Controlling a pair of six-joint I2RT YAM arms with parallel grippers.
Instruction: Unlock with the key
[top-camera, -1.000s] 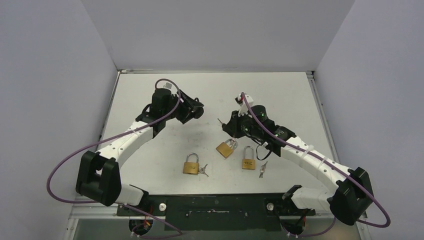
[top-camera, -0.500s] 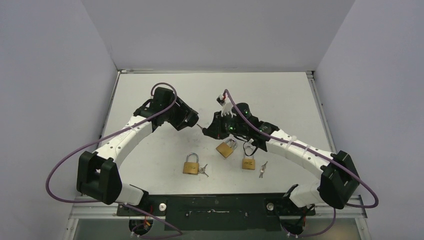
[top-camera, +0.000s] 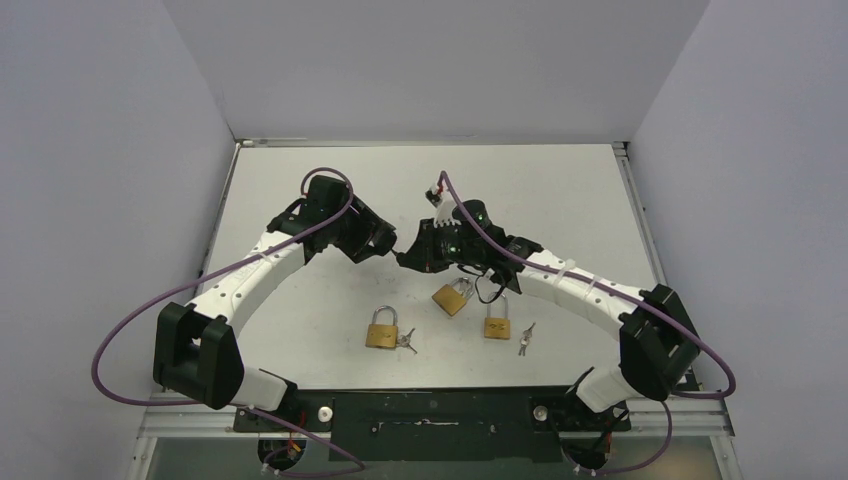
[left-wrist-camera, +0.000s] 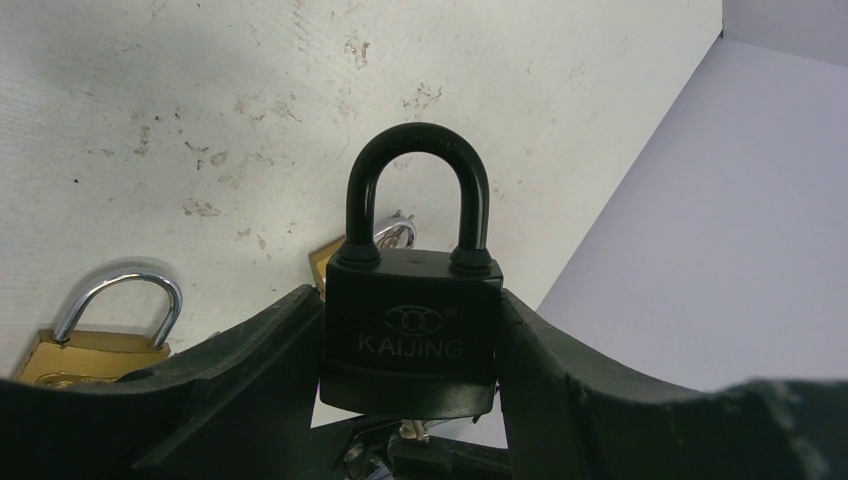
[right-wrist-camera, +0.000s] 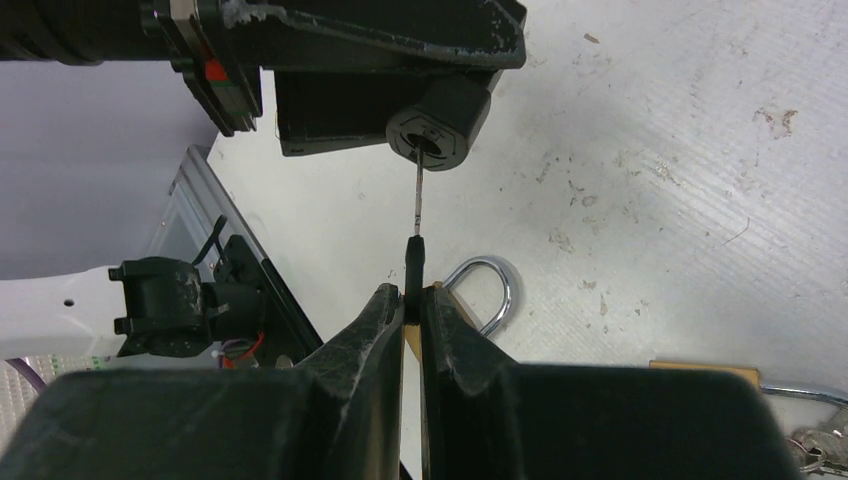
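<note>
A black padlock with a black shackle is clamped by its sides between the fingers of my left gripper, held above the table. In the right wrist view its underside and keyhole face me. My right gripper is shut on the dark head of a small key. The thin blade points straight at the keyhole and its tip touches it; how deep it goes I cannot tell. In the top view both grippers meet at mid-table, left gripper facing right gripper.
Three brass padlocks lie on the white table nearer the bases: one with keys, one under the right wrist, one with keys beside it. Grey walls enclose the table.
My right arm has swung left and carried the key up to the padlock's keyhole. The left gripper turned toward it early on and has since held still.
</note>
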